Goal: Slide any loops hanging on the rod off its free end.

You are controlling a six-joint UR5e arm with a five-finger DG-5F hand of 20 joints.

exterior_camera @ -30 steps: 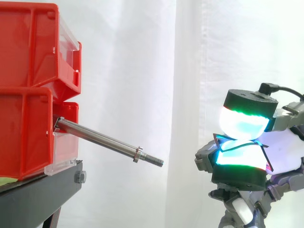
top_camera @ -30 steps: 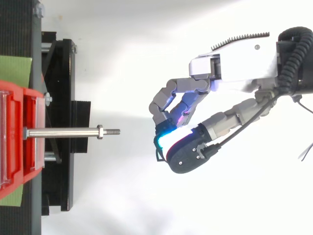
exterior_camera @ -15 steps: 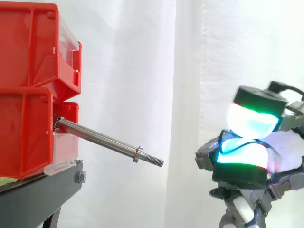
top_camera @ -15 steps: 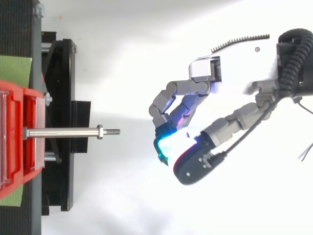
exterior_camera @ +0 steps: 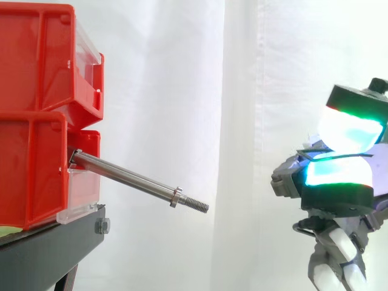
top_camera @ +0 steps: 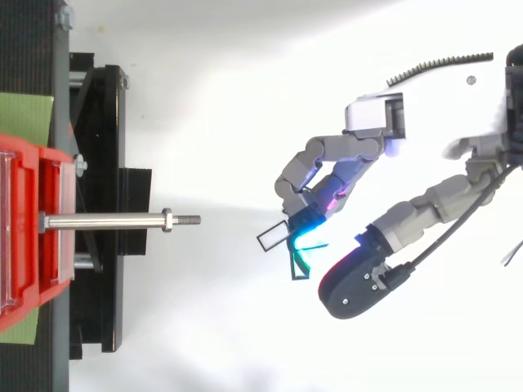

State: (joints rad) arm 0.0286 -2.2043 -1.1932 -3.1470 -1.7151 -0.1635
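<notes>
Though two loops [top_camera: 273, 236] touch the hand [top_camera: 327, 151], apart from one rod [top_camera: 106, 220], its grip is unclear.

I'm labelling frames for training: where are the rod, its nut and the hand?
rod [top_camera: 102, 221]: top view, middle of the shaft.
nut [top_camera: 167, 220]: top view, its upper face.
hand [top_camera: 372, 122]: top view, the white palm block.

Rod [exterior_camera: 127, 177] juts right from bins [exterior_camera: 36, 91] on the stand [exterior_camera: 48, 248] — hand [top_camera: 374, 124] and loops [top_camera: 274, 237] well apart beyond it.
</notes>
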